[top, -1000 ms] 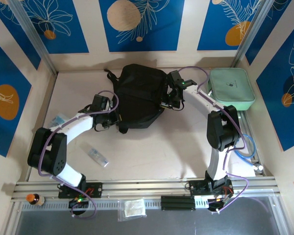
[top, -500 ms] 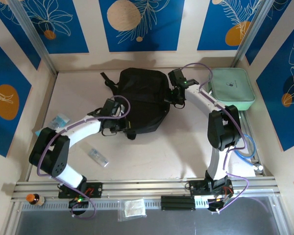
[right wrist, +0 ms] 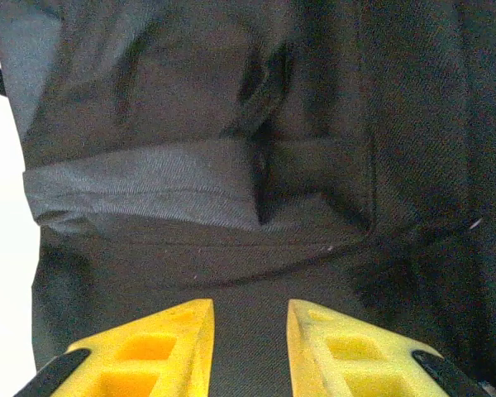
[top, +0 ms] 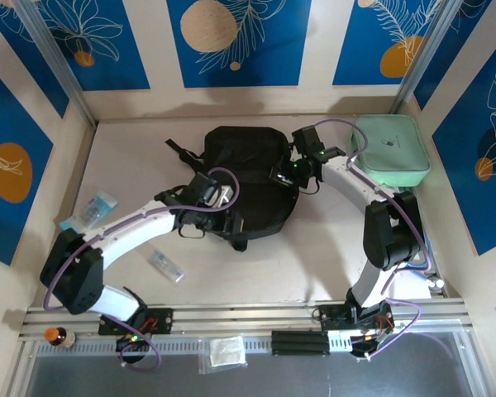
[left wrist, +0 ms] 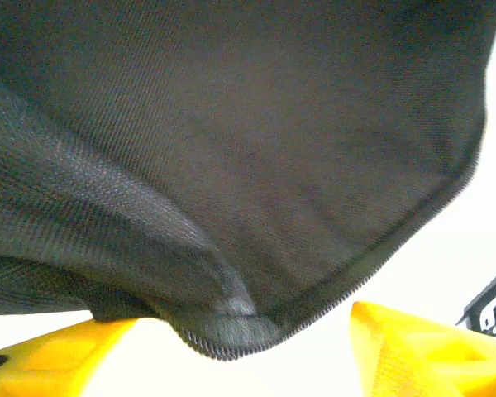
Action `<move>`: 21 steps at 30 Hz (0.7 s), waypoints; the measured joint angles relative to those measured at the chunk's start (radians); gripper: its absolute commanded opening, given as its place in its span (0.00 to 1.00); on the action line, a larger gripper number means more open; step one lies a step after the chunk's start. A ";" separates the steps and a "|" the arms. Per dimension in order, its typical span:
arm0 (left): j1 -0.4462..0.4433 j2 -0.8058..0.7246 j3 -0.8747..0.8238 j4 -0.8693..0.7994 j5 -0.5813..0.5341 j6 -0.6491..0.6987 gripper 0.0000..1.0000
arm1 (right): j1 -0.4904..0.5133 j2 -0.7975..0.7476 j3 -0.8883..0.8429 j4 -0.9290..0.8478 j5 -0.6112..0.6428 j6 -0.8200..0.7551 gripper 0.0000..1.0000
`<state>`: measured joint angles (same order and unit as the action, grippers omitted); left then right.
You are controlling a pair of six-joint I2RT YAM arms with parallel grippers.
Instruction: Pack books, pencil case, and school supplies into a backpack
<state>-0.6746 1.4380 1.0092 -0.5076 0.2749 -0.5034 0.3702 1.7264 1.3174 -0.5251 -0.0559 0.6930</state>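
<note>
Pale table [top: 314,248]; backpack [top: 250,157] contents hidden; left end effector [left wrist: 248,321] parted, partly cropped.

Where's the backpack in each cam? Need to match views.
Top external: backpack centre, toward the back of the table.
Left wrist: backpack across the top, zip edge sagging bottom centre.
Right wrist: backpack across the middle, folded flap at mid-height.
Shared landmark: pale table beside it, right edge in left wrist, left edge in right wrist.

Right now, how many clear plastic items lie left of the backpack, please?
2: a bluish packet far left and a narrow box nearer the front; the backpack may hide more.
</note>
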 measured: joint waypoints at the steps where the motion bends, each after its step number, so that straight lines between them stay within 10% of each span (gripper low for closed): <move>1: 0.003 -0.010 0.019 -0.017 -0.007 0.014 0.66 | 0.008 0.000 -0.009 0.005 -0.009 0.011 0.33; 13: 0.047 0.285 0.223 0.079 -0.103 0.039 0.62 | 0.102 0.043 -0.071 0.019 -0.053 0.074 0.34; 21: 0.042 0.301 0.066 0.207 -0.115 -0.005 0.61 | 0.121 0.034 -0.193 0.023 -0.031 0.074 0.33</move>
<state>-0.6323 1.7386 1.0756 -0.3008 0.1600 -0.5083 0.4908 1.7599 1.1240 -0.5022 -0.0864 0.7670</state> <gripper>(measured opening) 0.612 0.331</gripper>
